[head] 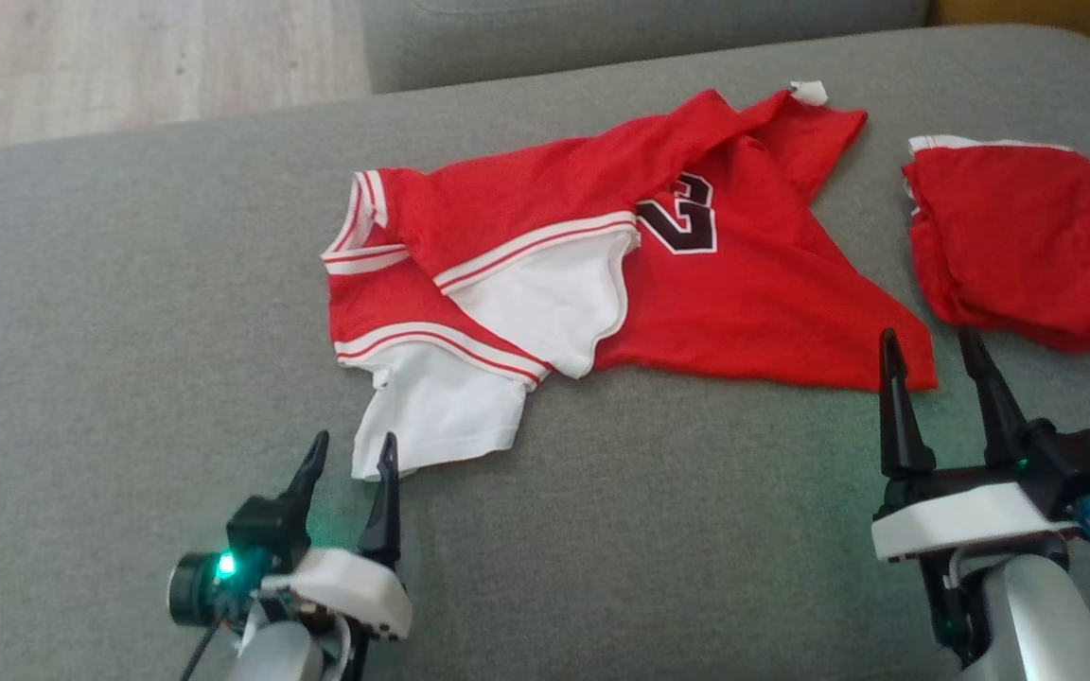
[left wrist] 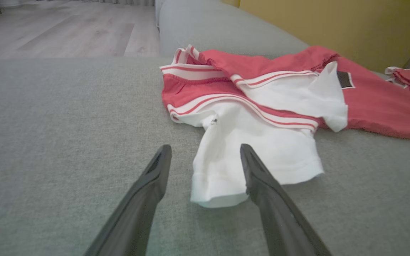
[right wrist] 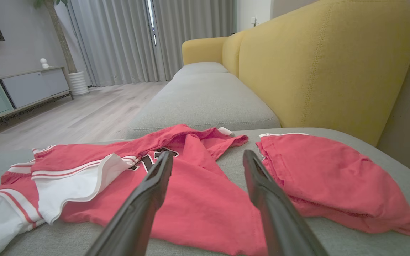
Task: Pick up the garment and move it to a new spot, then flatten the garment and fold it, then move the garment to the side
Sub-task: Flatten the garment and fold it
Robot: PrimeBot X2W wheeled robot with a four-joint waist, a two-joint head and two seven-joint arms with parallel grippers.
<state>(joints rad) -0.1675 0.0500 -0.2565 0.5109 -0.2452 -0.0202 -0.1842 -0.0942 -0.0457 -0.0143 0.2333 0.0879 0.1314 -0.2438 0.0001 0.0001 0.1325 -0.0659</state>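
Grey cushion (head: 129, 331): broad, everything is carried on it. Red jersey (head: 744, 284) is spread crumpled at mid-cushion, number patch up, with its white sleeve (head: 431, 407) trailed toward the near-left. A smaller folded red piece (head: 1028, 246) is laid to its right, apart. Left end effector (head: 355, 440): fingers spread wide, nothing held, tips set at the sleeve's hem. Right end effector (head: 928, 337): likewise spread wide and empty, poised by the jersey's near-right corner.

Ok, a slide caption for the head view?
Open left gripper and right gripper face crumpled red jersey on grey sofa.
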